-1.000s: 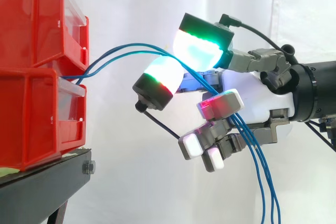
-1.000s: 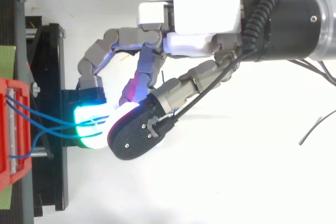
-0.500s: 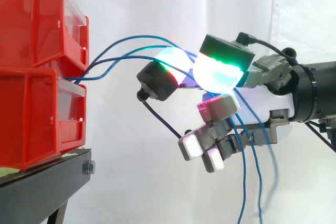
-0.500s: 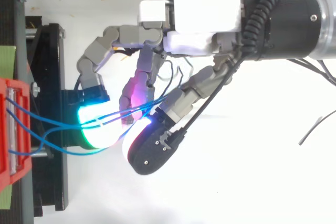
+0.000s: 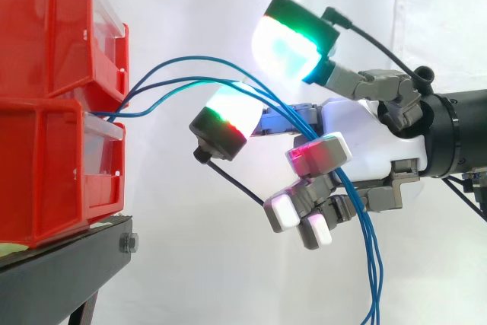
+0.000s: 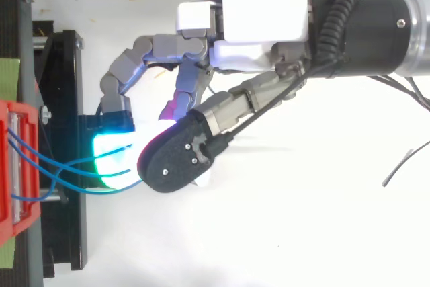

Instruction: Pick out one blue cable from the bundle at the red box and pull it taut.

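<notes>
Several thin blue cables (image 5: 183, 66) leave the gap between the two stacked red bins (image 5: 53, 43) and arc right to my hand (image 5: 365, 135). They lie across the top of a green-and-red glowing fingertip (image 5: 228, 112), run on past the palm and hang down at the lower right. The thumb's big cyan-green pad (image 5: 289, 39) stands raised well above the cables, not touching them. The lower fingers curl under the palm, with the cables passing behind them. From above, the cables (image 6: 60, 166) fan out of the red bin (image 6: 13, 166) toward the glowing pad (image 6: 111, 159).
The bins sit on a black stand (image 5: 68, 264) at the left, also seen from above (image 6: 67, 85). A white curtain hangs behind. Open air lies between the bins and my hand, and below it.
Half a second ago the thumb pad was pressed down against the fingertip over the cables. It has since lifted up and away, and the cables now rest loosely on the fingertip.
</notes>
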`<state>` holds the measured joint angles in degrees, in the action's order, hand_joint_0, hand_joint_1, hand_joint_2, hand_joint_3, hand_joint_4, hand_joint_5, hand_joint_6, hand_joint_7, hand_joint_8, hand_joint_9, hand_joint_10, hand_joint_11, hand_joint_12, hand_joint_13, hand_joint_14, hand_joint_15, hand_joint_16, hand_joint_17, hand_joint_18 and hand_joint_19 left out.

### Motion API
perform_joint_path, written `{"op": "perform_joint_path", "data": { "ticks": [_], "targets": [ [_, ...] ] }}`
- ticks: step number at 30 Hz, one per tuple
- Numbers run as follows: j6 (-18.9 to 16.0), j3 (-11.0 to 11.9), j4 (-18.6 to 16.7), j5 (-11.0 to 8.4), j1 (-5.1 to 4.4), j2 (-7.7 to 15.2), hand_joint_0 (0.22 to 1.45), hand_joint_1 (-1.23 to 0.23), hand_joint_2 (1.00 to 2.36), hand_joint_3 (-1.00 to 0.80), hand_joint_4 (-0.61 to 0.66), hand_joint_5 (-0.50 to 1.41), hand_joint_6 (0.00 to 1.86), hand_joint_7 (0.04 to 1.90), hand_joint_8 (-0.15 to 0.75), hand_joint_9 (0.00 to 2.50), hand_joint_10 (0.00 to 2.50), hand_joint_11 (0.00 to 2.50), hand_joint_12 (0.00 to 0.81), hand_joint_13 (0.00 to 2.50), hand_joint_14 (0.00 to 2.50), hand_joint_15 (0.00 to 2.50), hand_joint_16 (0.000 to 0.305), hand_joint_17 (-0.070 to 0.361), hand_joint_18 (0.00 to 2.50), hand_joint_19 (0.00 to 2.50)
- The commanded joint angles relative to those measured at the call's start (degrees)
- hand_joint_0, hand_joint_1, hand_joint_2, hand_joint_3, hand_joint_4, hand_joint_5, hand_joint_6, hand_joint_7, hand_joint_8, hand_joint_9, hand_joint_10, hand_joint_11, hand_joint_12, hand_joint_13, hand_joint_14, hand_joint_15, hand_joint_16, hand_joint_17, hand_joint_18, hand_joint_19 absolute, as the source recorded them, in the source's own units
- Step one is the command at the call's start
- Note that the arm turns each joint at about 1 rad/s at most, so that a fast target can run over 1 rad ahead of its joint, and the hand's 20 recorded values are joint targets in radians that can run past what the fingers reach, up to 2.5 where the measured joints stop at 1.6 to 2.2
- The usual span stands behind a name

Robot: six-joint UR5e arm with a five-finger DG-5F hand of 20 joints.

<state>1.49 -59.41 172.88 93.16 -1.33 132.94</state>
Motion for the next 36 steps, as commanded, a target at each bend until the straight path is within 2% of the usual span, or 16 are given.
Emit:
{"op": "perform_joint_path", "data": {
  "ticks": [1, 6, 14, 16, 18, 21, 22, 23, 28, 31, 33, 36],
  "targets": [
    [0.0, 0.0, 0.0, 0.0, 0.02, 0.0, 0.57, -0.56, 1.0, -0.5, -0.08, -0.06, 0.84, 0.87, 0.279, 1.36, 0.03, 0.73, 0.325, 0.97, 0.02, 0.39, 0.047, 0.105, 0.95, 0.58],
    [0.0, 0.0, 0.0, 0.0, 0.02, 0.0, 0.59, -0.69, 1.01, -0.34, -0.09, -0.06, 0.84, 0.9, 0.288, 1.35, 0.03, 0.73, 0.33, 0.97, 0.02, 0.39, 0.047, 0.105, 0.94, 0.59],
    [0.0, 0.0, 0.0, 0.0, -0.07, 0.0, 0.63, -0.82, 1.01, -0.34, -0.08, -0.08, 0.87, 0.82, 0.284, 1.29, 0.03, 0.76, 0.327, 0.95, 0.02, 0.38, 0.047, 0.105, 0.94, 0.56],
    [0.0, 0.0, 0.0, 0.0, -0.07, 0.0, 0.66, -0.86, 1.01, -0.35, -0.11, -0.09, 0.88, 0.82, 0.286, 1.28, 0.03, 0.77, 0.327, 0.94, 0.02, 0.38, 0.046, 0.103, 0.93, 0.56],
    [0.0, 0.0, 0.0, 0.0, 0.02, 0.0, 0.72, -0.91, 1.01, -0.37, -0.22, -0.1, 0.9, 0.87, 0.276, 1.27, 0.03, 0.79, 0.323, 0.94, 0.02, 0.37, 0.045, 0.1, 0.92, 0.54],
    [0.0, 0.0, 0.0, 0.0, 0.02, 0.0, 0.78, -0.94, 1.0, -0.45, -0.3, -0.1, 0.92, 0.95, 0.262, 1.27, 0.03, 0.78, 0.313, 0.93, 0.02, 0.37, 0.043, 0.098, 0.91, 0.54],
    [0.0, 0.0, 0.0, 0.0, 0.02, 0.0, 0.79, -0.95, 1.0, -0.47, -0.31, -0.1, 0.92, 0.96, 0.259, 1.26, 0.03, 0.79, 0.311, 0.93, 0.02, 0.37, 0.043, 0.098, 0.91, 0.54],
    [0.0, 0.0, 0.0, 0.0, 0.02, 0.0, 0.8, -0.95, 1.0, -0.5, -0.34, -0.1, 0.93, 0.89, 0.255, 1.27, 0.03, 0.78, 0.305, 0.93, 0.02, 0.37, 0.042, 0.095, 0.9, 0.53],
    [0.0, 0.0, 0.0, 0.0, 0.02, 0.0, 0.73, -0.99, 1.0, -0.5, -0.3, -0.09, 0.94, 0.87, 0.252, 1.28, 0.03, 0.78, 0.303, 0.92, 0.02, 0.37, 0.041, 0.093, 0.89, 0.52],
    [0.0, 0.0, 0.0, 0.0, 0.02, 0.0, 0.6, -0.98, 1.0, -0.5, -0.18, -0.08, 0.92, 0.78, 0.248, 1.29, 0.03, 0.77, 0.305, 0.92, 0.02, 0.37, 0.042, 0.094, 0.89, 0.53],
    [0.0, 0.0, 0.0, 0.0, -0.07, 0.0, 0.49, -0.93, 1.0, -0.5, -0.11, -0.07, 0.9, 0.74, 0.27, 1.31, 0.03, 0.75, 0.327, 0.93, 0.01, 0.37, 0.047, 0.106, 0.92, 0.53],
    [0.0, 0.0, 0.0, 0.0, 0.02, 0.0, 0.43, -0.83, 1.0, -0.5, -0.08, -0.06, 0.86, 0.79, 0.299, 1.33, 0.03, 0.73, 0.358, 0.96, 0.01, 0.36, 0.053, 0.12, 0.97, 0.5]
  ]
}}
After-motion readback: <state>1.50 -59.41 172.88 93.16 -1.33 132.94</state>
